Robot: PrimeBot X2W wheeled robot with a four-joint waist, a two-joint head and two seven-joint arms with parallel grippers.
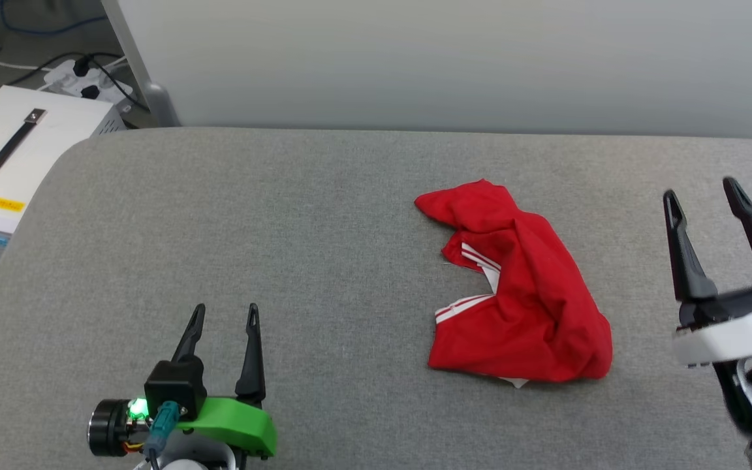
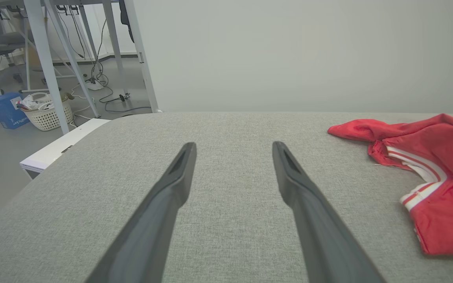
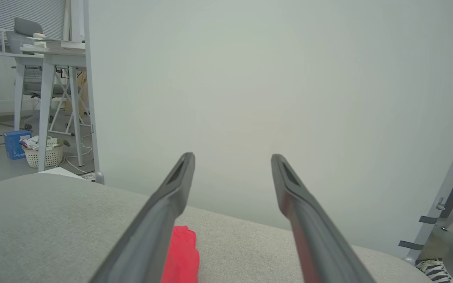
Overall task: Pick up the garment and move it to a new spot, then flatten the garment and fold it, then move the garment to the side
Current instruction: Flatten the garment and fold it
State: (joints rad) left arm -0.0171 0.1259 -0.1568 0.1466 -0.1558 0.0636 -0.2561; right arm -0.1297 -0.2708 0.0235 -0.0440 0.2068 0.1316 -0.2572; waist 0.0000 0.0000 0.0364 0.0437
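With my left gripper [image 1: 226,308] and right gripper [image 1: 700,189] spread wide and empty, the garment [image 1: 519,294] lies crumpled between them on the grey table [image 1: 284,228], likely soft and limp, best pinched at a raised fold.

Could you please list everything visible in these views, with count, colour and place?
garment: one, red with white striped trim, crumpled on the table, right of centre.
table: one, grey fabric, before the robot.
partition: one, pale grey, behind the table.
white case: one, black handle, floor left of the table.
power strip: one, white with black plugs, floor beyond the case.
basket: one, white, floor at far left.
blue box: one, beside the basket.
striped shoe: one, dark and white, floor at far right.
left end effector: one, dark fingers, open, over the table's near left.
right end effector: one, dark fingers, open, right of the garment.
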